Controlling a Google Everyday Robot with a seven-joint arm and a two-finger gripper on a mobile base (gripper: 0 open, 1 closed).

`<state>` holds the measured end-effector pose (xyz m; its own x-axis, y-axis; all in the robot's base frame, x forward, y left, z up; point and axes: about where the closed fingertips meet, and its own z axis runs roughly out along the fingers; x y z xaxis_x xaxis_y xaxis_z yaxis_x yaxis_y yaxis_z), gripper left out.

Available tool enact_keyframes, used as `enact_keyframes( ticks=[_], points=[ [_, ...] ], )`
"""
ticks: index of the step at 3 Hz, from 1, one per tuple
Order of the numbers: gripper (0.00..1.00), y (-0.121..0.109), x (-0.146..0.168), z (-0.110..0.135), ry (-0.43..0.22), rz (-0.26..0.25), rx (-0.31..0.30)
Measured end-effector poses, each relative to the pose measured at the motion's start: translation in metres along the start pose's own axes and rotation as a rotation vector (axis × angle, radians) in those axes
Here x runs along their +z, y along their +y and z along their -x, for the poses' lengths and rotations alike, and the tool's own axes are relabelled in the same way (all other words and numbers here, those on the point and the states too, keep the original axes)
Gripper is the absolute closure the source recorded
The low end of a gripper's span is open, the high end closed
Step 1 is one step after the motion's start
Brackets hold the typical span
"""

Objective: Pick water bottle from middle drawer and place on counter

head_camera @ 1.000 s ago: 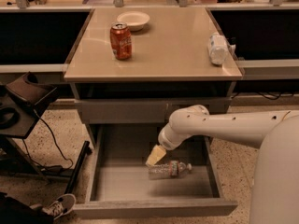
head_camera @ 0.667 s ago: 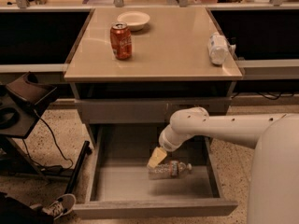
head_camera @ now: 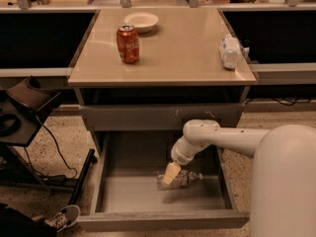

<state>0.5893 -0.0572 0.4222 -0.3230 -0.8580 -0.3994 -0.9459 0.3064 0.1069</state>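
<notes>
Middle drawer (head_camera: 128,195) holds water bottle (head_camera: 188,178) crosswise, end effector (head_camera: 171,174) seemingly touching.

No legible text in view. Red soda can (head_camera: 128,44) on the counter (head_camera: 187,58): pale markings, unreadable. Water bottle (head_camera: 190,177) lying in the middle drawer (head_camera: 128,194): reddish label band, print can't be made out. Whitish bottle (head_camera: 230,51) at the counter's right edge: no readable print. Gripper (head_camera: 171,174) is down in the drawer, at the water bottle's left end.
</notes>
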Motion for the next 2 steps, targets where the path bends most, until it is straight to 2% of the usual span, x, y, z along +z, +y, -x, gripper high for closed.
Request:
enact_keyframes(
  ticks=[2],
  points=[
    [0.0, 0.0011, 0.0018, 0.0, 0.0, 0.003, -0.009]
  ],
)
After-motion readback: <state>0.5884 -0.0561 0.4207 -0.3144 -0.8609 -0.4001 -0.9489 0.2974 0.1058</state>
